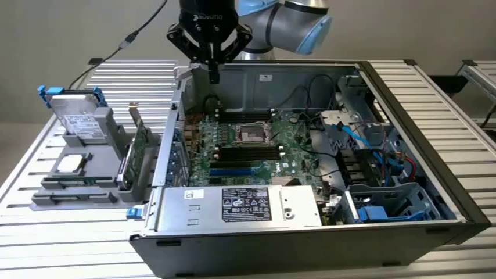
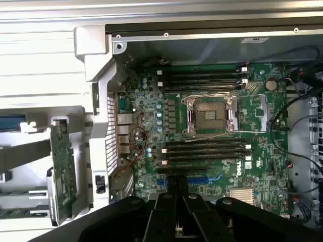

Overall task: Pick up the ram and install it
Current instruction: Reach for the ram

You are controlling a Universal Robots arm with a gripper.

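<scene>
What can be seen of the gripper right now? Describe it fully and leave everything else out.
The gripper is black and looks like metal and plastic. It is mounted on the grey-and-blue arm and points straight down. Its two slim fingers are shut together, with nothing between them. It hangs over the open computer case, near the rear corner at the exterior view's left and above the green motherboard. It seems to touch nothing.

The computer case (image 1: 294, 78) is dull grey sheet metal around a green, faintly glossy circuit board (image 1: 240, 145), on a ribbed bare-metal table (image 1: 457, 116), beside a matt grey plastic rack (image 1: 69, 195), under a matt black gripper (image 1: 213, 78).
</scene>
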